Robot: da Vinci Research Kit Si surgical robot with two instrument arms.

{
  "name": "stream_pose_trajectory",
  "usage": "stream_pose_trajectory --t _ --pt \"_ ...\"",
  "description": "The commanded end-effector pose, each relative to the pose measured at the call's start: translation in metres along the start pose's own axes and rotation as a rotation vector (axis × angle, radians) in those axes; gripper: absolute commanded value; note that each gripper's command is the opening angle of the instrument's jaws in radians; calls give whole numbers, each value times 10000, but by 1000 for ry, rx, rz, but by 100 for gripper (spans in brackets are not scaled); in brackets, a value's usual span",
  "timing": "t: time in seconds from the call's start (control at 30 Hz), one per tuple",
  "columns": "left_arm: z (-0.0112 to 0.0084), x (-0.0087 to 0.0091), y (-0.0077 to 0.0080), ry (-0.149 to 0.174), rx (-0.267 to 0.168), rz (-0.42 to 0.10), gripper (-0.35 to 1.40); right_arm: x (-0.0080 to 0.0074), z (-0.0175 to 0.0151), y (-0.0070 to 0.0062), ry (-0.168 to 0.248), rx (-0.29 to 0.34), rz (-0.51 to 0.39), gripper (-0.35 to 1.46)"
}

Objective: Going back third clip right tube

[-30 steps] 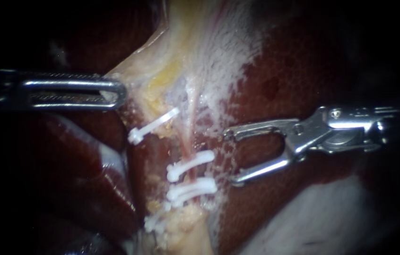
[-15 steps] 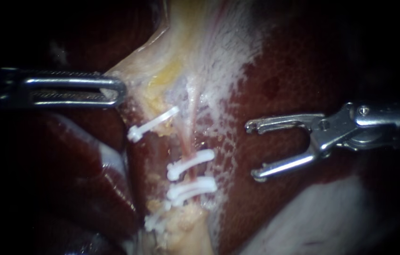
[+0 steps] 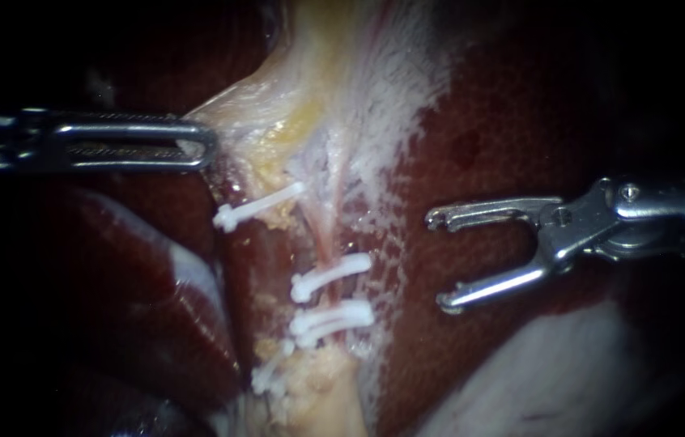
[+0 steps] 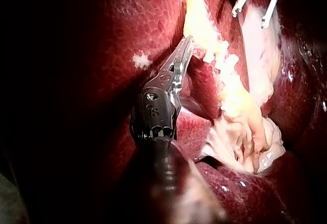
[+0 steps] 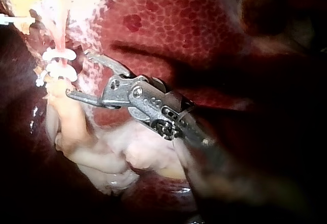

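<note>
The left instrument, in the upper left of the frame, is clamping its jaws on pale yellowish tissue and holding it taut. The right instrument is hovering at centre right over the liver, its jaws spread and empty. The right tube is running down the centre, carrying white clips to the left of those jaws, near but apart.

Slotted steel left instrument — dark shaft.
</note>
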Motion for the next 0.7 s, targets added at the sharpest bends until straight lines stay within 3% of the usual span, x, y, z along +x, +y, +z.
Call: stream_pose_trajectory --t 0.03,0.3,0.7 --pt "3 3 -1 7 -5 -3 -35 0 0 0 0 0 0 60" --pt "28 20 -7 23 7 -9 -35 2 -1 -1 0 0 2 60" --pt "37 22 -9 26 12 -14 -35 3 -1 -1 1 0 2 60"
